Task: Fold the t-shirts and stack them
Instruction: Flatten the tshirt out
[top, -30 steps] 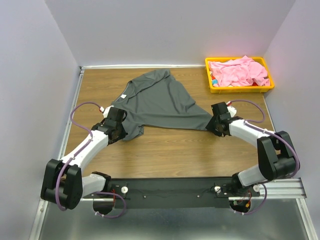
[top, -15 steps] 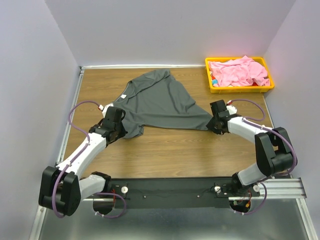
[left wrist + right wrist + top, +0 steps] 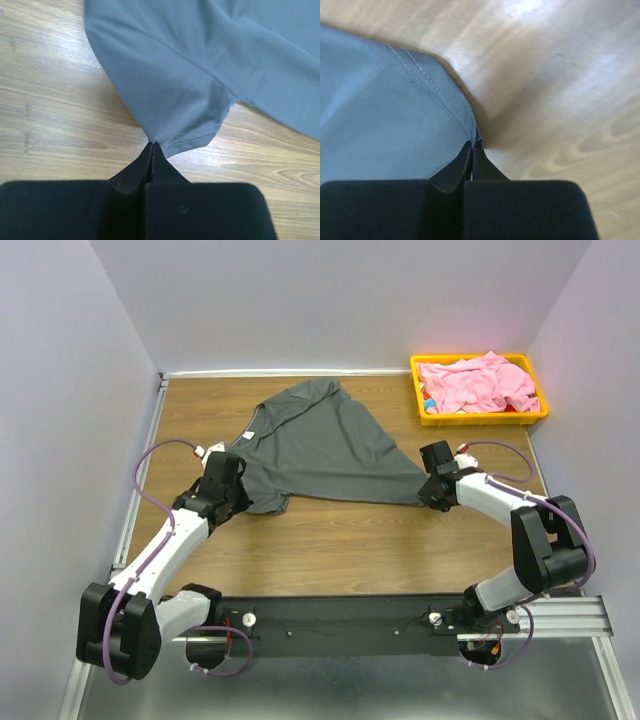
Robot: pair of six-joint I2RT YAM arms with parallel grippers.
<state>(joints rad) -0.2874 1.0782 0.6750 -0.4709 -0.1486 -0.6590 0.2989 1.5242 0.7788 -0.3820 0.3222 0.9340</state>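
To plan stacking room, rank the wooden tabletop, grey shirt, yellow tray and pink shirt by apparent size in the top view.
1. wooden tabletop
2. grey shirt, spread out
3. yellow tray
4. pink shirt, crumpled in the tray and nearly filling it, so only slightly smaller

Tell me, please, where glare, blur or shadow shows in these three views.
Right wrist: glare on the table, dark shadow beside the grey t-shirt. Left wrist: pale glare on the table at upper left, shadow along the shirt's left edge, weave sharp. Top external: even light, faint pink cast on the right wall.
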